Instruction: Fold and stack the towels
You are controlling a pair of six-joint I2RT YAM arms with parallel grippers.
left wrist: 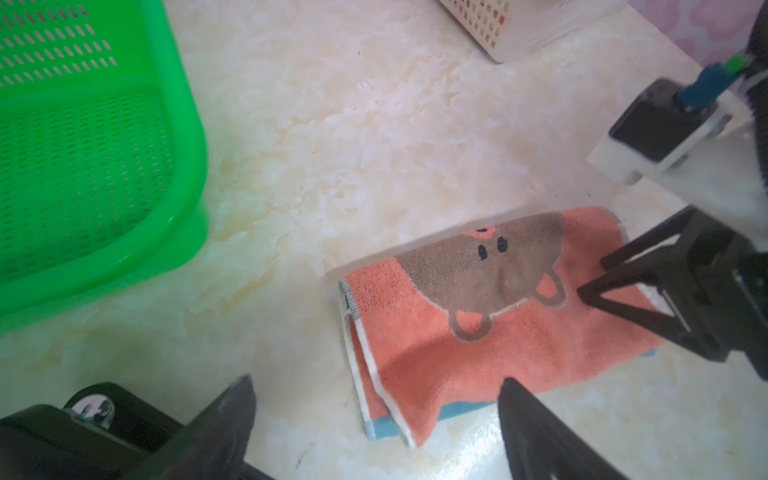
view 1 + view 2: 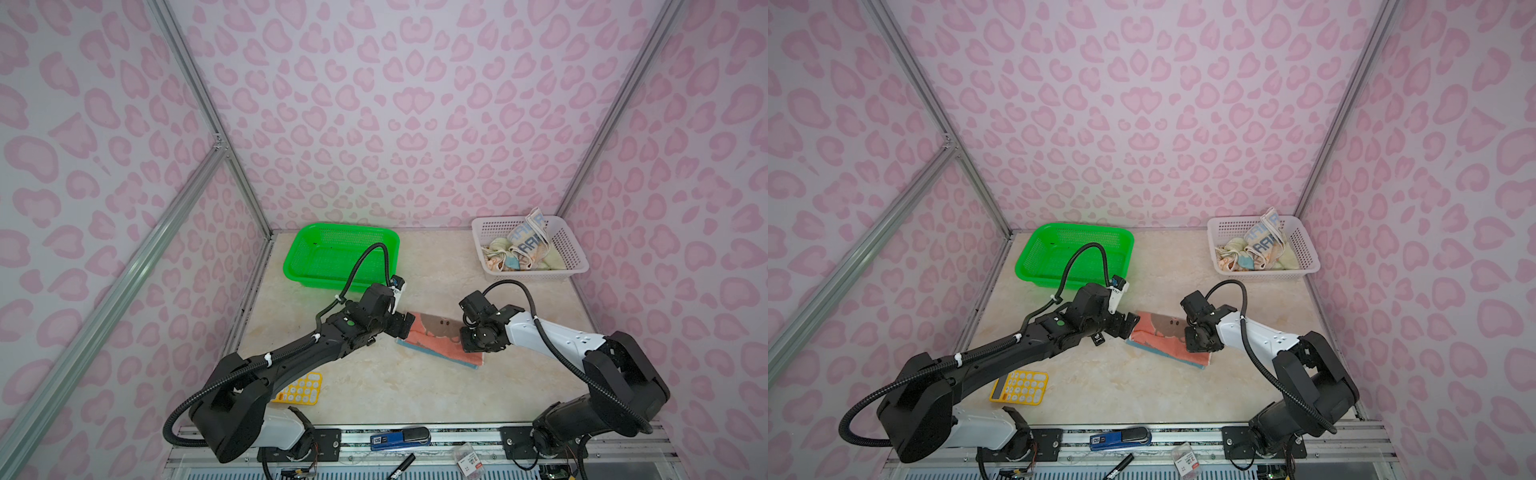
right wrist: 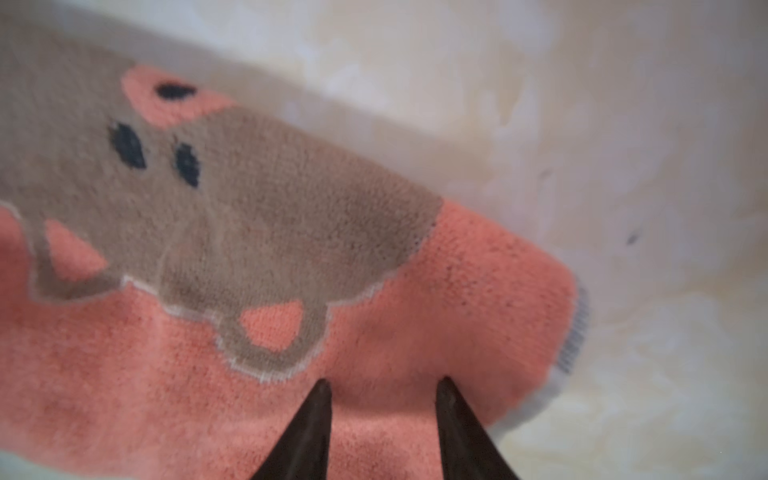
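Since the rust-red towel (image 2: 440, 340) lies folded on the table (image 2: 374, 386) between both arms, my left end effector (image 1: 376, 379) stands spread wide at one end, holding nothing. The right end effector (image 3: 384, 380) rests parted tips on the cloth — I judge to pin the fold. Other towels (image 2: 528, 245) sit in the white basket (image 2: 575, 253).

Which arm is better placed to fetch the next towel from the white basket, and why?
Probably the right arm: the white basket of crumpled towels sits at the right rear, on its side. The left arm, jaws open, sits farther off, left of the folded rust-red towel.
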